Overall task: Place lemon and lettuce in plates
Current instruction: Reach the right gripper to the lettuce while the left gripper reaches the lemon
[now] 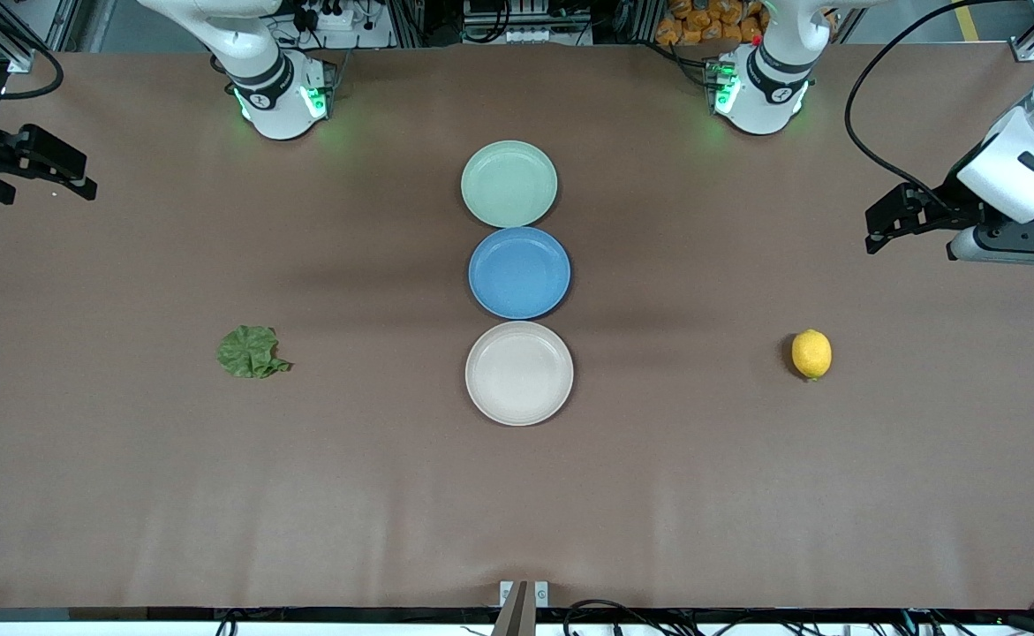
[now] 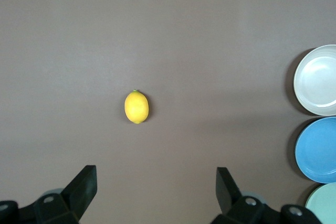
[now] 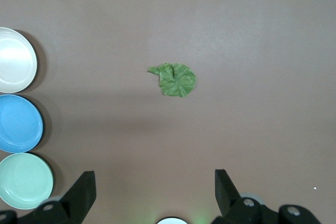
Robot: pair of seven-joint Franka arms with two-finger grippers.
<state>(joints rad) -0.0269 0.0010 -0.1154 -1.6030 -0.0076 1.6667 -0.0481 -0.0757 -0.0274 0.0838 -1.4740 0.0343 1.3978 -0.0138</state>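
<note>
We see the small oval bright yellow lemon (image 1: 811, 354) lying at three o'clock from the round beige-white plate (image 1: 519, 374), the wrinkly dark green lettuce leaf (image 1: 252, 352) at nine o'clock; a blue plate (image 1: 519, 272) separates beige from the pale mint plate (image 1: 509, 183). Our left gripper (image 2: 155, 184) and right gripper (image 3: 155, 190) wait raised over the table's ends, fingers spread, empty.

Even overhead light, soft shadows, sharp focus, no glare.
</note>
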